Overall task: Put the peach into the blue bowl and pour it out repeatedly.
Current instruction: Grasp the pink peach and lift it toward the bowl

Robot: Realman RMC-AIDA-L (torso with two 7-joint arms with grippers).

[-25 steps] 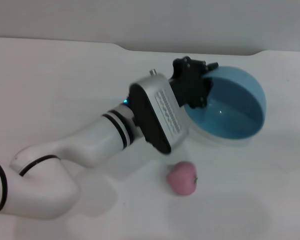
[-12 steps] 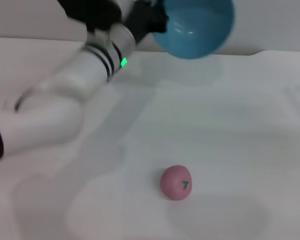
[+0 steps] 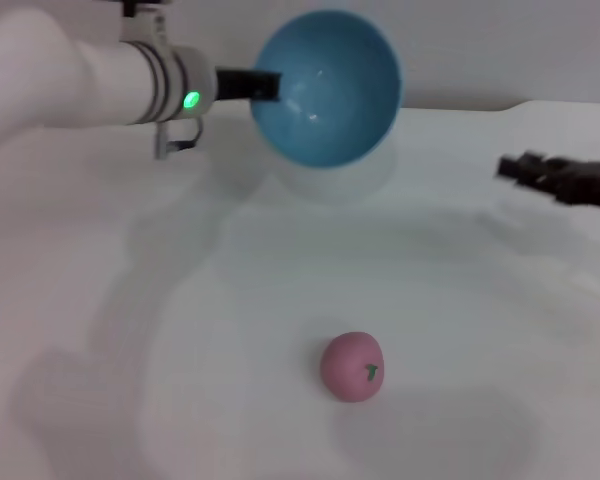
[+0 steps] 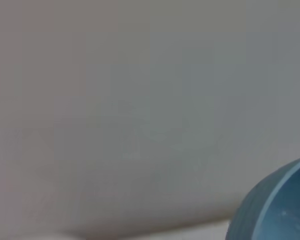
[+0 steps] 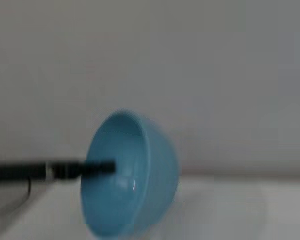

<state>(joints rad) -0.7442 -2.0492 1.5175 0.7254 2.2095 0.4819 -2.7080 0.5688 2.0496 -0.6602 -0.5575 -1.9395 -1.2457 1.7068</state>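
While the small, matte pink toy peach (image 3: 353, 367) with its tiny green stem mark sits alone on the white table (image 3: 480, 300), at about six o'clock in the head view, the robot's left gripper (image 3: 265, 85) holds the glossy, round light-blue bowl (image 3: 327, 87) aloft at twelve o'clock, clamped on the rim at the bowl's nine o'clock edge. The bowl is tipped on its side, its smooth inside facing the camera, with nothing in it, and it hangs clear of the table, well apart from the fruit below. A green light (image 3: 191, 99) glows on the white left arm (image 3: 80, 70), which reaches in from ten o'clock. In the right wrist view the same bowl (image 5: 130, 177) shows side-on, a dark finger (image 5: 97, 167) crossing its rim into the open mouth. The left wrist view catches only a slice of the bowl's outer wall (image 4: 275, 207), rim and inside against a grey backdrop. The dark right gripper (image 3: 525, 170) hovers at three o'clock above the table, holding nothing; whether its fingers are apart cannot be told.
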